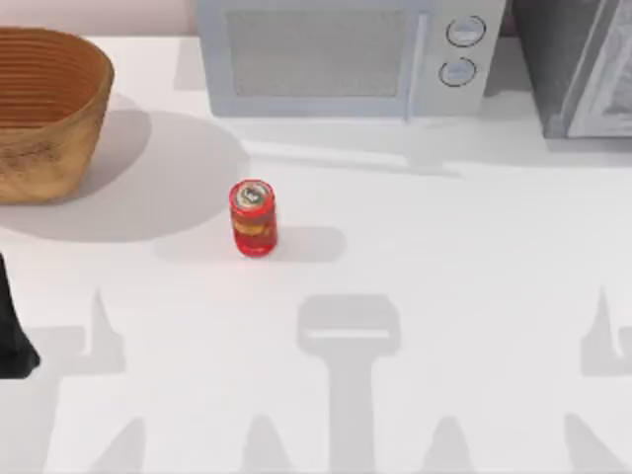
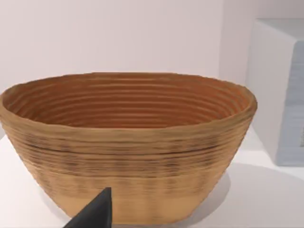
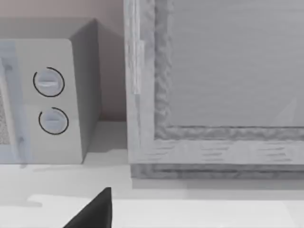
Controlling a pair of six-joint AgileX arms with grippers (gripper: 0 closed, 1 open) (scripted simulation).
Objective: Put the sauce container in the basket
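Left hand (image 2: pixel 97 211) first: one dark fingertip pokes up at the near edge of the left wrist view, aimed at the basket's outer wall, and whether that hand is spread or pressed together cannot be told from here. From above, the left arm (image 1: pixel 12 331) is a dark shape parked at the counter's left edge, well short of the can. Right hand (image 3: pixel 95 211) gives the same story, a single dark tip in the right wrist view, pointed at the back of the counter, grip state impossible to tell. Neither hand holds or touches anything.

Now the scene by size. The white counter (image 1: pixel 454 267) spreads wide and bare. At the back stands a pale grey microwave (image 1: pixel 346 54) with two round dials down its right side, and just to its right sits a grey boxy appliance (image 1: pixel 578 64) with a framed front.

Back left corner, the basket (image 1: pixel 44 118): big, round, tan-brown wicker, ribbed in horizontal coils, orange-brown inside, standing upright and empty.

And the smallest player, the sauce container (image 1: pixel 253 217): a red can with a yellow-orange label band and a silvery top bearing a dark mark. It stands upright on the open counter, left of centre, in front of the microwave and well apart from the basket.
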